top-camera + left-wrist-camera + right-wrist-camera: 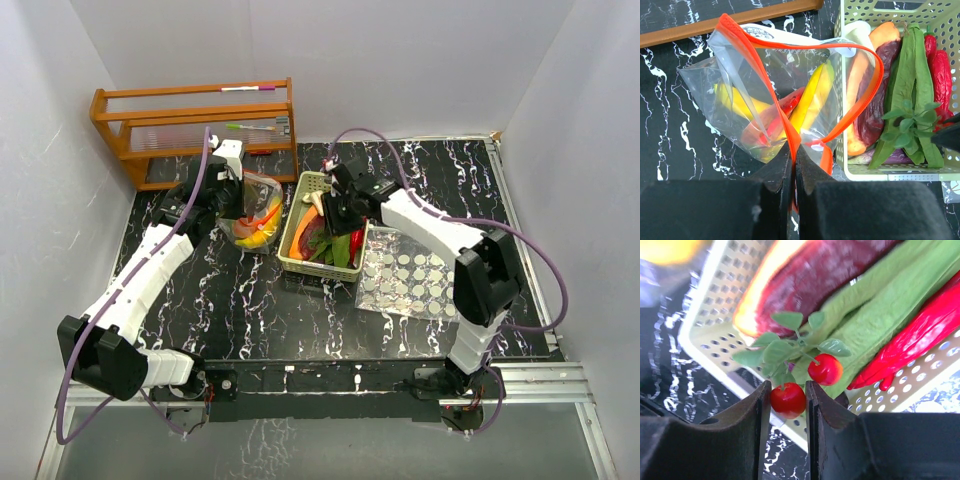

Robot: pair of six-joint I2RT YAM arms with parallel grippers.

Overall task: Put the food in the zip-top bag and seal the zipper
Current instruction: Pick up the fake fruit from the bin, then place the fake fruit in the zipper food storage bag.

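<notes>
The clear zip-top bag [760,100] with an orange zipper lies open left of the pale green basket [880,172]; it holds a yellow banana [812,97] and a red piece. My left gripper [792,152] is shut on the bag's orange rim and holds the mouth open. My right gripper [786,399] is shut on a red cherry [788,400] of a leafy cherry sprig [790,347], held over the basket. In the basket lie green pods [880,315], a red chilli [920,340] and a purple aubergine [815,280]. In the top view the bag [255,212] sits beside the basket [325,230].
A wooden rack [195,125] stands at the back left, close behind the bag. A clear sheet with round dots [410,272] lies right of the basket. White walls close in on three sides.
</notes>
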